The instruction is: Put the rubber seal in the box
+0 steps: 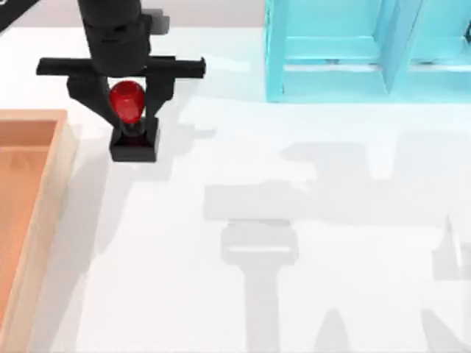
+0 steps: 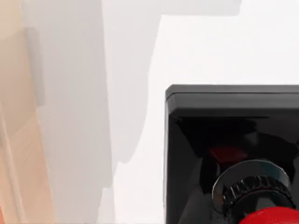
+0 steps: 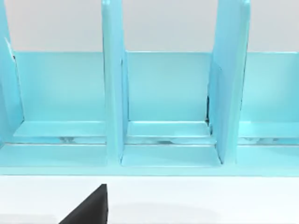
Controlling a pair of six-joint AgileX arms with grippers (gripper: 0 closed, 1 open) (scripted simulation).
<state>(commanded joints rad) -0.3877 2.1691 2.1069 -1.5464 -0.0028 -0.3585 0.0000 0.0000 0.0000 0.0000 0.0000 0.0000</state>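
Table's left edge: box point(image 1: 44, 191) cropped.

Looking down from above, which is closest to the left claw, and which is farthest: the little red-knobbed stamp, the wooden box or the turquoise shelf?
From the left gripper in the top view:
1. The rubber seal, red knob on a black block, sits between its fingers.
2. The shallow wooden box, at the table's left edge.
3. The turquoise shelf unit, far right at the back.
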